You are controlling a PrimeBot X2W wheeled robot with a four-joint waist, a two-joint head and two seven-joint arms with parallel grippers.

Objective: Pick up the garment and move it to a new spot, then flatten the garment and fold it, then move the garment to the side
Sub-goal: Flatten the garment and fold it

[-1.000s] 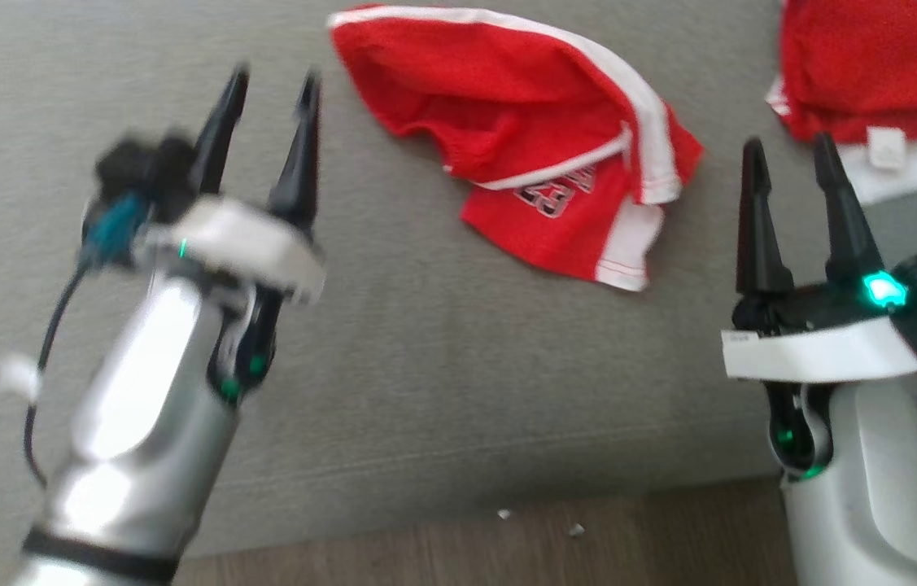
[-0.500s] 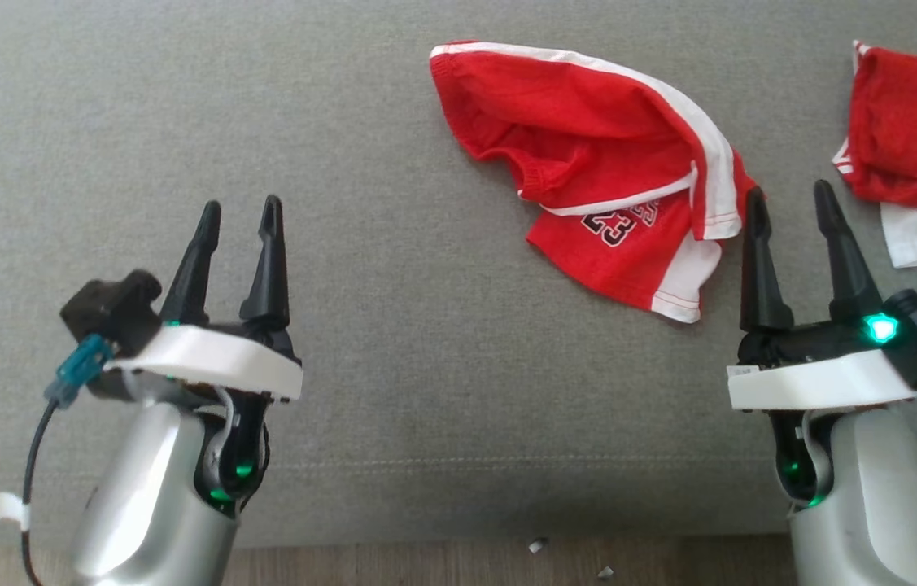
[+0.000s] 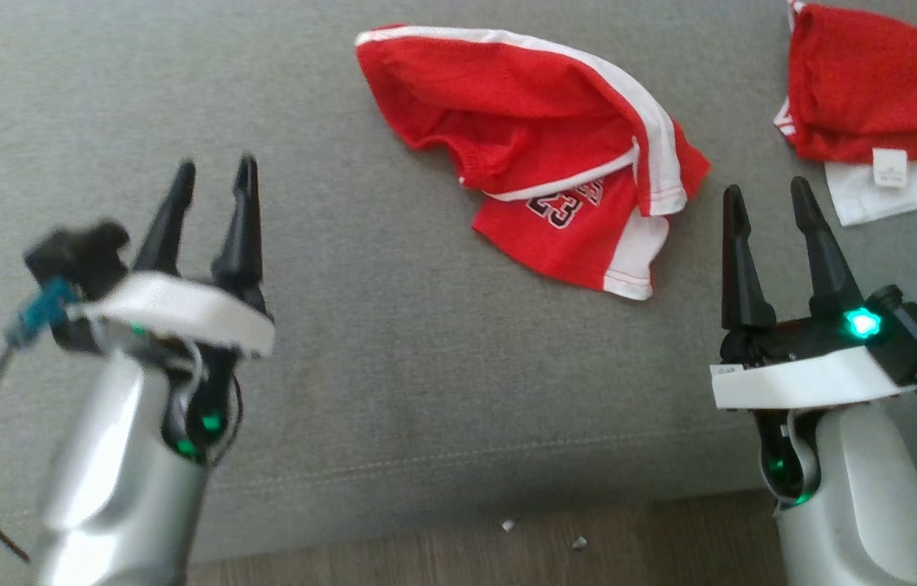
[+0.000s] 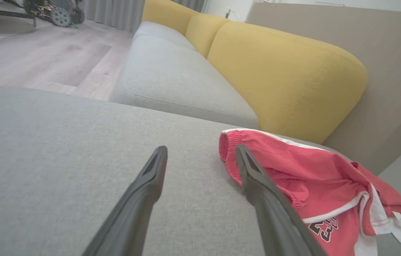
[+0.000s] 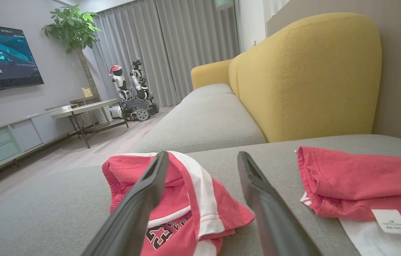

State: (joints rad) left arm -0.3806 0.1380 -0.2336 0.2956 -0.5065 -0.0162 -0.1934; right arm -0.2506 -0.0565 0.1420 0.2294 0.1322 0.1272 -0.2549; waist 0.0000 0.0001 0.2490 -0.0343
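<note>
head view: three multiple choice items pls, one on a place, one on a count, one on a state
1. Where do the shorts lie?
A. on the wooden floor
B. on the cushion, between the left hand and the right hand, touching neither
C. draped over the left forearm

2. How many red garments are on the cushion?
A. one
B. two
C. three

3. What state are the hands in?
A. both open and empty
B. left shut on the shorts
C. right shut on a label

Key:
1 B, the shorts rest on grey fabric in the gap between the hands.
2 B, the shorts plus a second garment at the upper right.
3 A, each hand's fingers stand apart with nothing between them.
</note>
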